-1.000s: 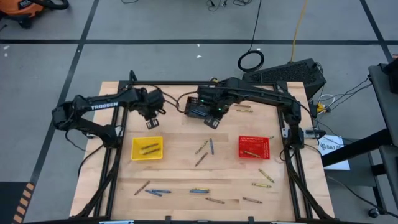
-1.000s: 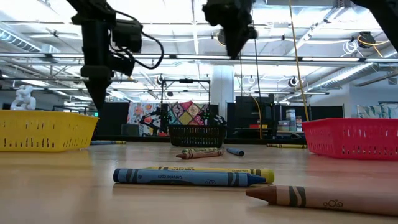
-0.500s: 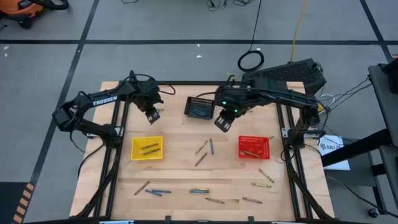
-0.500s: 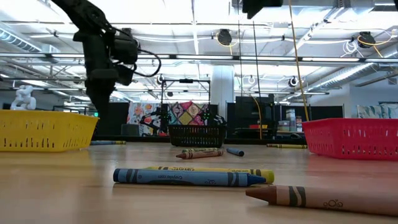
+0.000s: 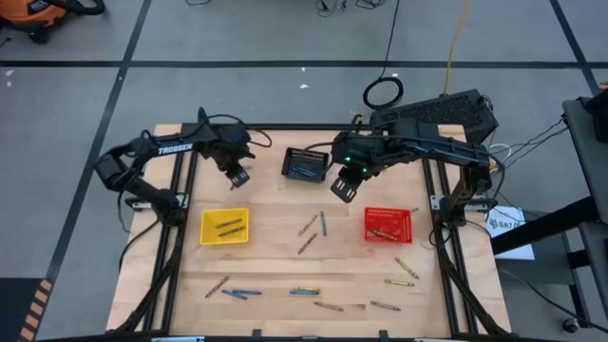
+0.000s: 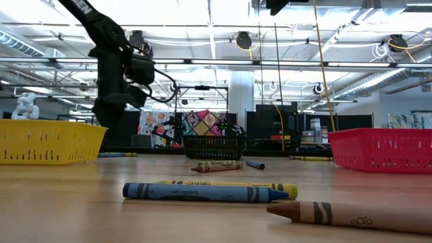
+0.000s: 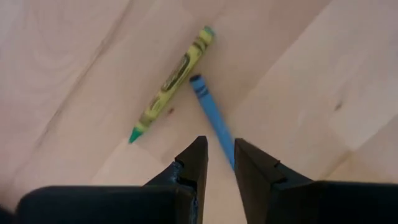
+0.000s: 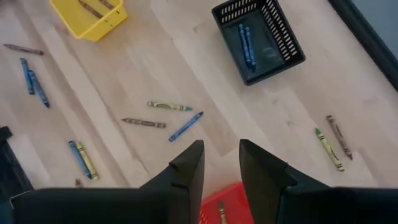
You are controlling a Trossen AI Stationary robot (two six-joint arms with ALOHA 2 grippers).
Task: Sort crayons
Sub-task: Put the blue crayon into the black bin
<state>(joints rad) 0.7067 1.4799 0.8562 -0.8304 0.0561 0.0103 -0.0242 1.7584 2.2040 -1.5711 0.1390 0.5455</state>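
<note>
I have both arms raised above the wooden table (image 5: 275, 256), neither carrying anything. My left gripper (image 5: 239, 176) hangs over the far left part of the table, beyond the yellow basket (image 5: 224, 226). Its fingers (image 7: 194, 163) stand slightly apart with only a narrow gap, nothing between them; its wrist camera looks down on a yellow-green crayon (image 7: 171, 82) and a blue crayon (image 7: 213, 118) lying close together on bare wood.

My right gripper (image 5: 344, 186) hangs between the black basket (image 5: 306, 163) and the red basket (image 5: 389, 224), well above the surface. Its fingers (image 8: 189, 168) are likewise a little apart and empty.

Crayon positions: two blue ones lie inside the black basket (image 8: 247, 38); two brownish ones in the yellow basket (image 5: 228, 226); one in the red basket (image 5: 382, 233). A loose cluster (image 5: 312, 230) lies mid-table between the yellow and red baskets. Others are scattered along the near edge (image 5: 304, 293) and near the right side (image 5: 406, 269). In the low view, a blue crayon (image 6: 202, 193), a yellow one (image 6: 270, 187) just behind it and a brown one (image 6: 351, 216) lie nearest the camera.
</note>
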